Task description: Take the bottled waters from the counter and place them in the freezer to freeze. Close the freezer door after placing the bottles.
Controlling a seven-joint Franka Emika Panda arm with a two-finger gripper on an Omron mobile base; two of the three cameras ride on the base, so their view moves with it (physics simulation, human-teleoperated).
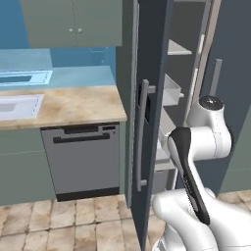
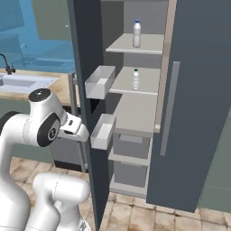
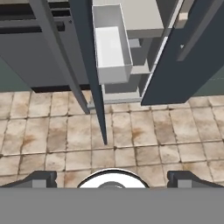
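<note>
My jaws stand wide apart with nothing between them; in the hand view the two finger tips point(image 3: 41, 178) sit at the bottom corners, at about 7 and 5 o'clock, and between them I see floor tiles point(image 3: 144, 131) and a round white part of the robot. I judge that the hand looks down at the foot of the freezer door point(image 3: 89, 65).

Both bottled waters are already in the freezer point(image 2: 135, 103). In the right base view, one bottle point(image 2: 137, 34) stands upright on the top shelf point(image 2: 151, 45), at about 12 o'clock in the picture. The second bottle point(image 2: 135, 79) stands upright on the shelf below point(image 2: 146, 83), a little under the first. Both keep their caps up and they are well apart from each other, each on its own shelf.

The table point(image 1: 73, 105) in the left base view carries no bottle on the part that I can see, beside the white sink point(image 1: 17, 105). So I judge the carrying part as done.

What is left is the door. It stands open, edge-on to my cameras, with its white bins point(image 2: 100, 82) pointing into the opening and its long bar handle point(image 1: 142, 137) on the outer face. My arm is folded near the base, at about 8 o'clock of the right base view. Next I must push the door shut, and I should take care not to catch the bins
</note>
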